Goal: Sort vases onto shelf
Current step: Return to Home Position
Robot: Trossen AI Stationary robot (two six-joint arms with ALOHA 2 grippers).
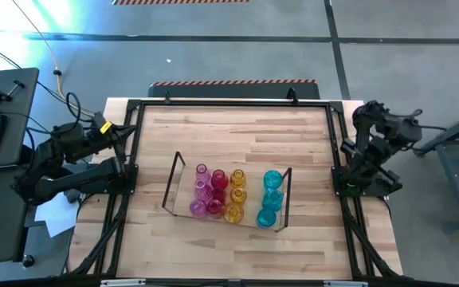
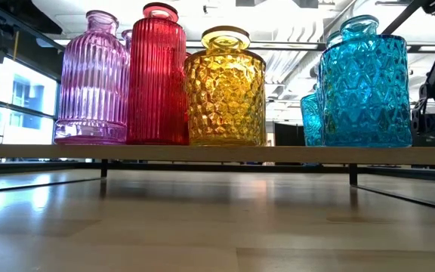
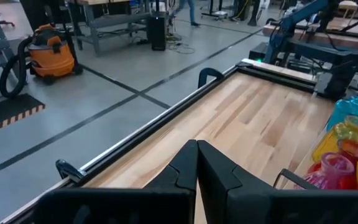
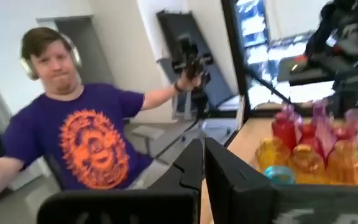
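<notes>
Twelve vases stand on the shelf (image 1: pixel 171 182), in four rows of three by colour: three pink vases (image 1: pixel 201 189) nearest the shelf's end frame on the left arm's side, three red vases (image 1: pixel 217 194) just beside them, three yellow vases (image 1: pixel 237 195) next, and then, across a small gap, three cyan vases (image 1: pixel 273 198) by the other end frame. All stand upright. The shelf sits on the wooden surface (image 1: pixel 237 135), near its middle and about midway between the two arms, and a black frame (image 1: pixel 229 104) runs around the surface. Beyond the shelf lies a grey floor (image 1: pixel 213 48) with dark lines across it. An orange vacuum (image 3: pixel 53 46) stands out on that floor, and a person (image 4: pixel 82 137) in a purple shirt with an orange print sits off the surface's near side with one arm raised. The left hand (image 3: pixel 197 168) is well apart from the shelf at the surface's left edge, fingers pressed together and holding nothing. The right hand (image 4: pixel 204 171) is well apart from the shelf on the opposite side, its fingers closed to a thin slit, empty, touching no vase.
</notes>
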